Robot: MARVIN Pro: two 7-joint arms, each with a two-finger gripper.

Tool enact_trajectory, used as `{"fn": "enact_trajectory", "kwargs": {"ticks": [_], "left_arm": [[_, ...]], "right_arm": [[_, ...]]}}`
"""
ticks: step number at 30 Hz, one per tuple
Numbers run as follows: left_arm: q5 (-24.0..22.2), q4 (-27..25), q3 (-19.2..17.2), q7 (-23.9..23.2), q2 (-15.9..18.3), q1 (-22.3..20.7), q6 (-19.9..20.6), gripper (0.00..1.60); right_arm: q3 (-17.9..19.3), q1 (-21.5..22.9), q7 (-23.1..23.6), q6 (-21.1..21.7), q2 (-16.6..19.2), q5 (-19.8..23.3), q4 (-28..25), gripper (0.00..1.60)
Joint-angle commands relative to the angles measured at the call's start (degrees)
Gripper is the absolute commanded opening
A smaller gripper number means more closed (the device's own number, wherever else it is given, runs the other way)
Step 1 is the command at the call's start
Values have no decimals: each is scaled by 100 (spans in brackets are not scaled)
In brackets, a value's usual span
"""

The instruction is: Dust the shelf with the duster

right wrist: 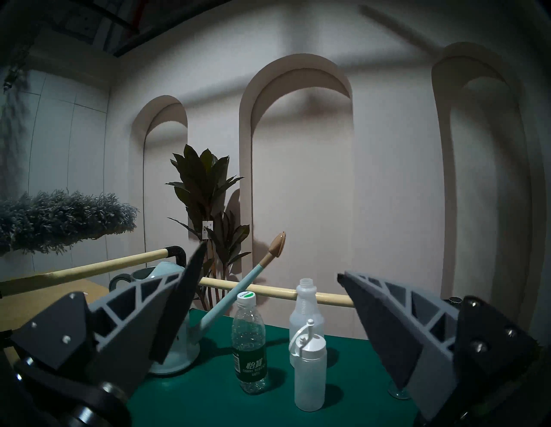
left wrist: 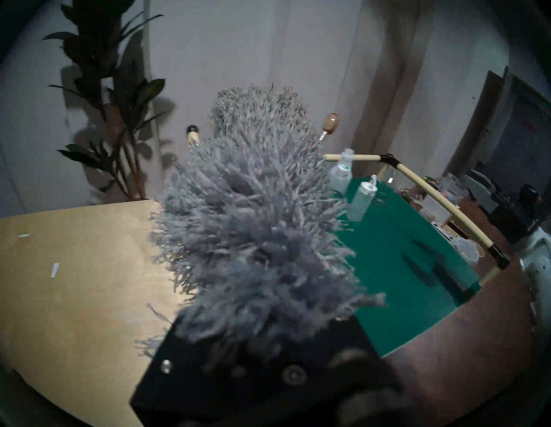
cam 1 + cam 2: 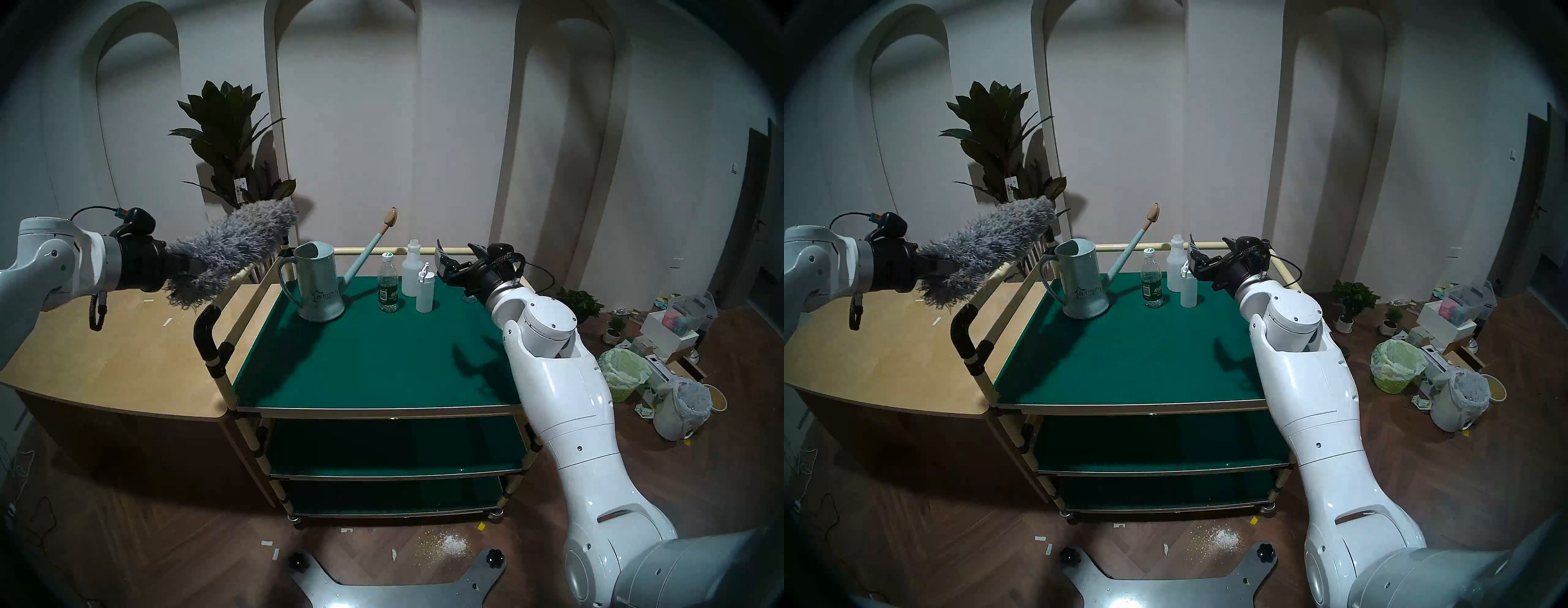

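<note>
The fluffy grey duster (image 3: 237, 246) (image 3: 992, 246) hangs in the air over the cart's left rail, its tip pointing up toward the back left corner. My left gripper (image 3: 182, 265) (image 3: 939, 265) is shut on its near end; shaggy strands hide the handle and fill the middle of the left wrist view. The shelf (image 3: 382, 352) (image 3: 1136, 352) (image 2: 402, 268) is the cart's dark-green top tier, and the duster is clear of it. My right gripper (image 3: 443, 263) (image 1: 271, 259) hovers open and empty over the shelf's back right part.
A pale blue watering can (image 3: 318, 284), a green-labelled water bottle (image 3: 388, 282) and two white bottles (image 3: 412, 267) (image 3: 425, 288) stand along the shelf's back. A wooden counter (image 3: 127, 352) adjoins the cart's left. A plant (image 3: 231, 140) stands behind; bins (image 3: 623, 373) clutter the floor at right.
</note>
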Motion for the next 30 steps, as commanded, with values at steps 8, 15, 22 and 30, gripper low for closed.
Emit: {"fn": "enact_trajectory", "kwargs": {"ticks": [8,15,22,30], "left_arm": [[136,1456,-260,349,-2,156,69,0],[158,2212,-148,378,-209,485,93,0],[166,2723,-102,188,-476,818,22,0],[152,3056,-188,-207,-723,1054,-170,0]], "right_arm": [[-282,153,-21,-40,-193,-75,-172,160],[-389,160,-65,-42,-229,-131,-189,160],[-461,165,-186,-48,-247,-199,-227,160],[-514,148,-310,-50,-251,-277,-279,160]]}}
